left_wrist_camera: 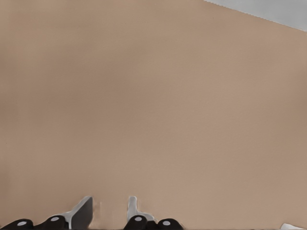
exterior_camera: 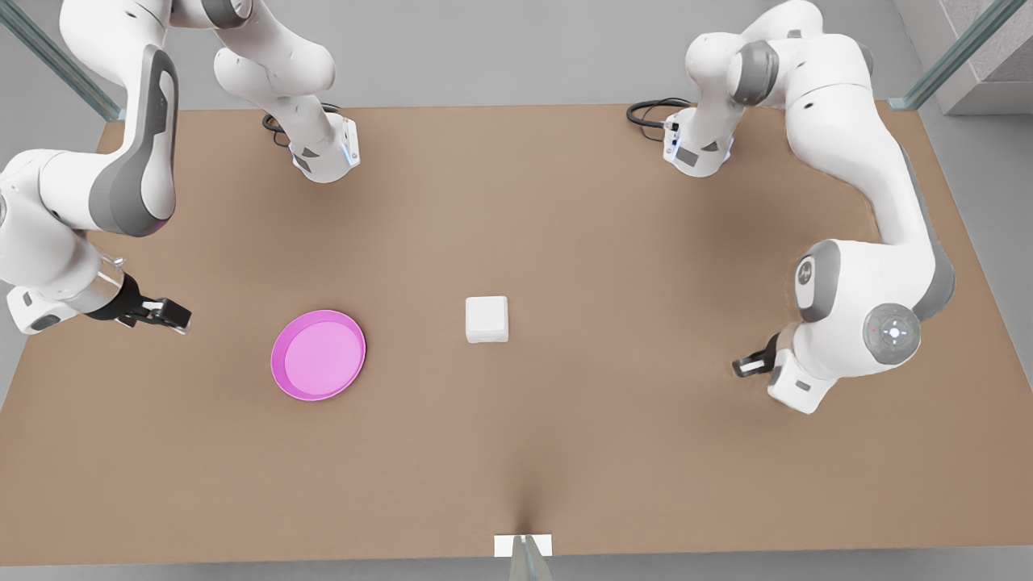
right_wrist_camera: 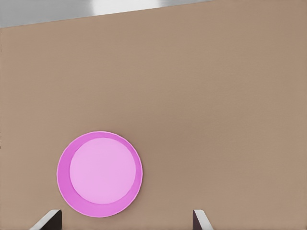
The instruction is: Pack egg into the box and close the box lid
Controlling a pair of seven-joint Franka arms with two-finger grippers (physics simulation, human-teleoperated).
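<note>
1. Right gripper (exterior_camera: 179,316), fingers wide apart, faces the pink plate (right_wrist_camera: 100,174); left gripper (exterior_camera: 739,367), fingers slightly parted, waits.
2. The box (exterior_camera: 487,319) sits shut, well ahead of both; a careless reach could shove it.

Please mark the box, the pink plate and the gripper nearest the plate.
box (exterior_camera: 487,319): front view, middle of its closed white top.
pink plate (exterior_camera: 318,355): front view, on its flat middle.
right gripper (exterior_camera: 169,315): front view's left, between its fingertips; fingers spread wide in the right wrist view.
</note>
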